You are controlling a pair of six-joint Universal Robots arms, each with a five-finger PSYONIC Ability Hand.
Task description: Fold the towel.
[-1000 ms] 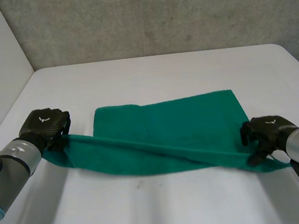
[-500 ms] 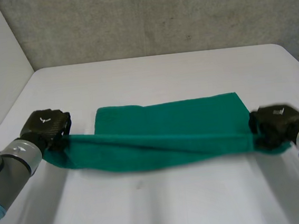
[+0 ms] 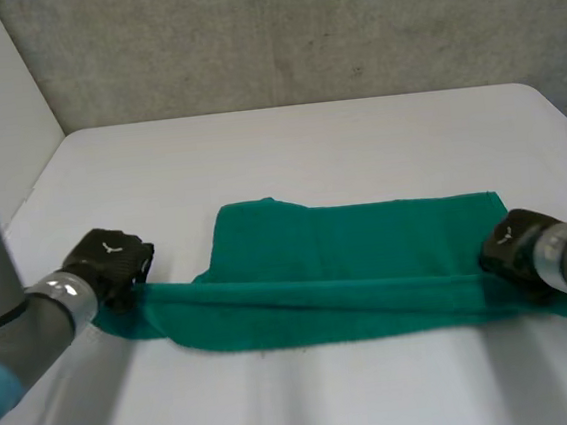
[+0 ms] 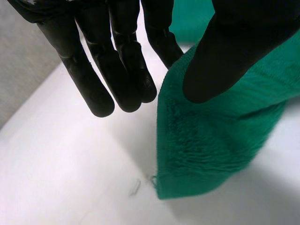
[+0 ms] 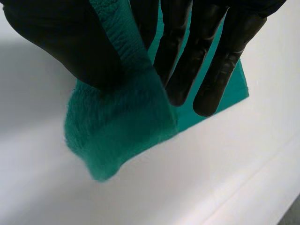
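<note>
- Shifted toward the robot's right since a second ago, the green towel [image 3: 349, 266] is now being stretched nearly level between the two hands, where its lifted edge was slanting down toward the right one; its far left corner is being dragged across the tabletop [image 3: 307, 140] with it.
- Nearest the robot, the raised near edge is being held taut, with the left hand [image 3: 113, 267] gripping its left corner and the right hand [image 3: 513, 251] its right corner.
- From this the first fold is being judged as not yet begun: the near edge is being pulled taut, not carried over to the far edge, which is not yet covered.
- In the left wrist view the corner is being pinched between the thumb and the nearest finger, while the other fingers [image 4: 117, 61] are being kept straight and clear of the cloth, a detail that is being hidden in the head view.
- In the right wrist view the same kind of pinch is being shown, with the corner tip hanging loose below the thumb.
- Farther off, the rest of the towel is being left flat on the tabletop, and its whole span from hand to hand is being given by the head view.
</note>
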